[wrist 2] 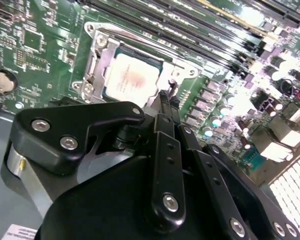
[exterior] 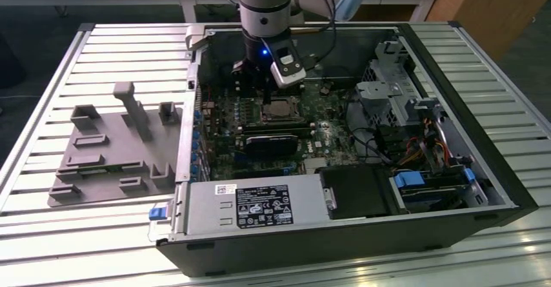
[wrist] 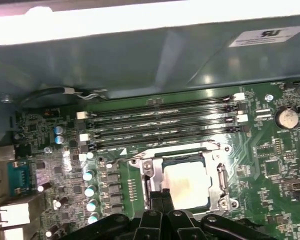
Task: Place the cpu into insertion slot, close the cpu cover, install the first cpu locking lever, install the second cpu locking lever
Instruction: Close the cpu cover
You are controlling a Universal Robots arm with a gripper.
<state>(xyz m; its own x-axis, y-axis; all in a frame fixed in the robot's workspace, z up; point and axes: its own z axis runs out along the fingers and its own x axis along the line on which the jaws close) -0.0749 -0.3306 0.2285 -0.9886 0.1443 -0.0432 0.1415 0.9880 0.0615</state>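
On the slatted bench (exterior: 51, 74), the open computer case (exterior: 344, 242) lay on its side, its green motherboard (wrist: 270, 165) exposed. My claw (wrist 2: 165, 97) hung clenched, fingertips pressed together, just beside one edge of the socket; whether it touched the metal I could not tell. The cpu cover (wrist: 221, 175) lay flat around the cpu (wrist: 187, 182), which sat in its insertion slot, its silvery top showing through the frame's open centre.

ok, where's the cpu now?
In the first wrist view, the cpu sits on the motherboard, framed by the cover, next to the memory slots, gripper at its edge.
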